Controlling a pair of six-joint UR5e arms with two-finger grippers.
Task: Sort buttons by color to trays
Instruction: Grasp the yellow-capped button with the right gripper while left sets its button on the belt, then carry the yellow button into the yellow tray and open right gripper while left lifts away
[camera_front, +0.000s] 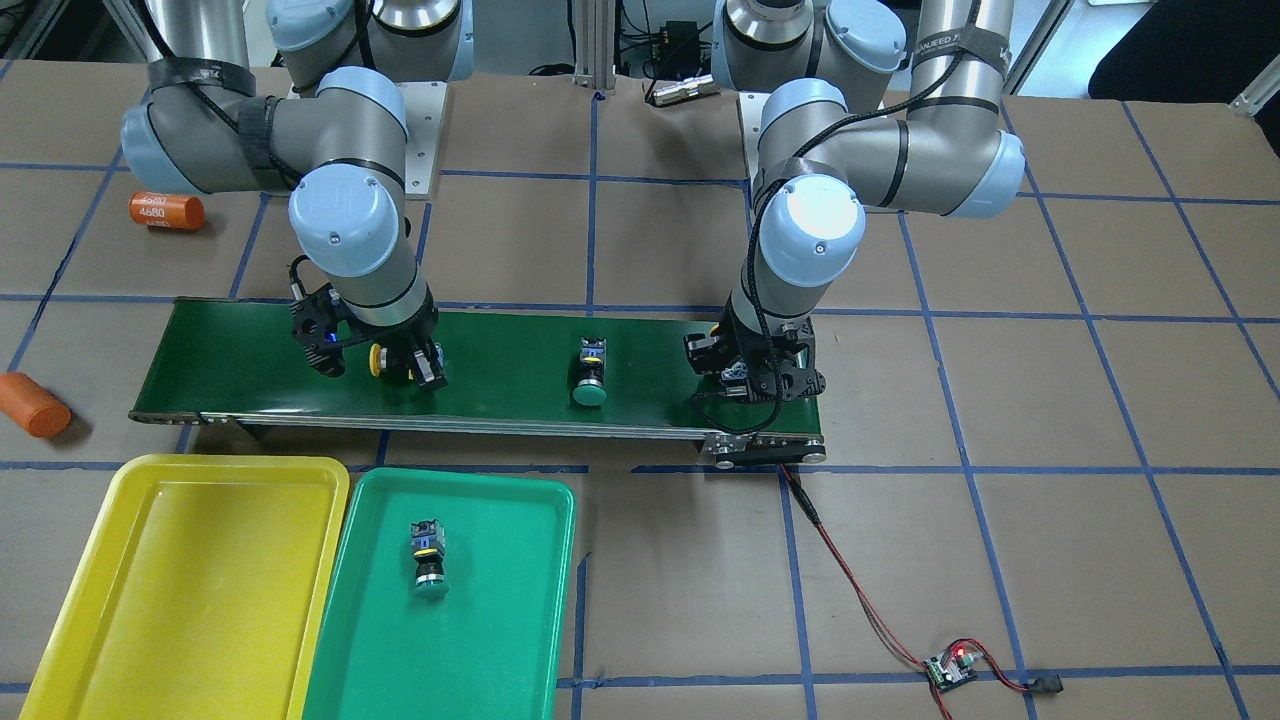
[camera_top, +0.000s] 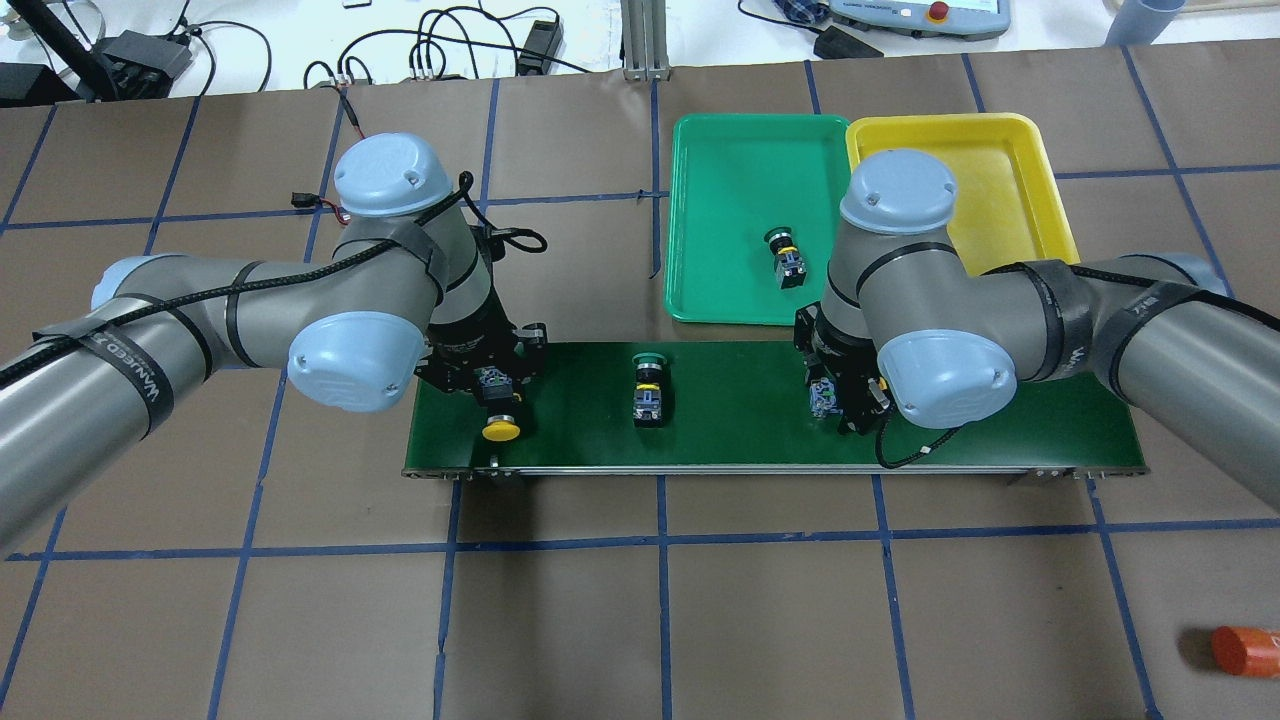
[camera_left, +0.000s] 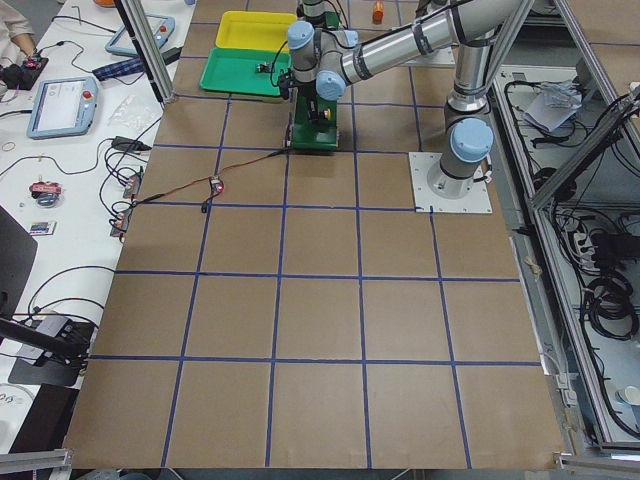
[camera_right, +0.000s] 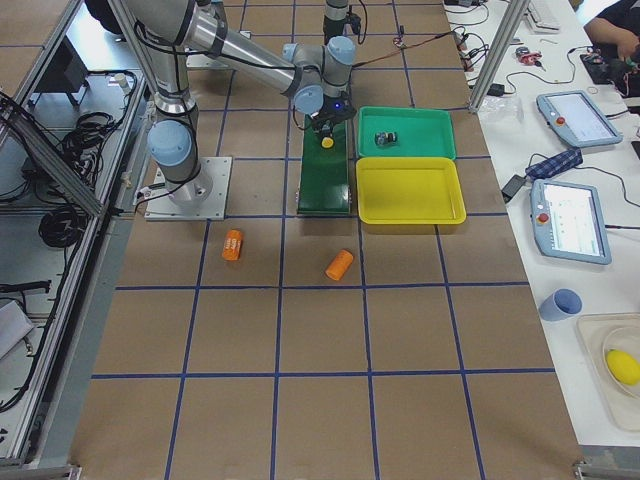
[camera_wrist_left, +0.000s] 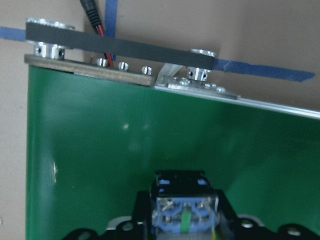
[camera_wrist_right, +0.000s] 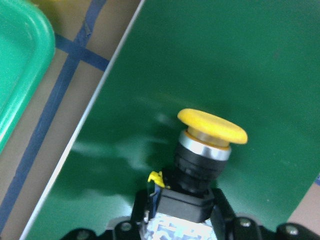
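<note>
Two buttons are held over the dark green belt. My left gripper (camera_top: 493, 398) is shut on a yellow button (camera_top: 499, 430) at the belt's end; in the left wrist view only its blue-terminal back (camera_wrist_left: 182, 212) shows. My right gripper (camera_front: 405, 365) is shut on the other yellow button (camera_wrist_right: 210, 135), close to the trays. A green button (camera_front: 591, 377) lies free on the belt between the grippers. Another green button (camera_front: 430, 562) lies in the green tray (camera_front: 500, 640). The yellow tray (camera_front: 150, 580) beside it holds nothing.
The conveyor belt (camera_front: 250, 355) runs across the table in front of both trays. Two orange cylinders (camera_front: 165, 211) (camera_front: 35, 404) lie on the brown table past the belt's end on my right. A red-black cable leads to a small circuit board (camera_front: 950, 668).
</note>
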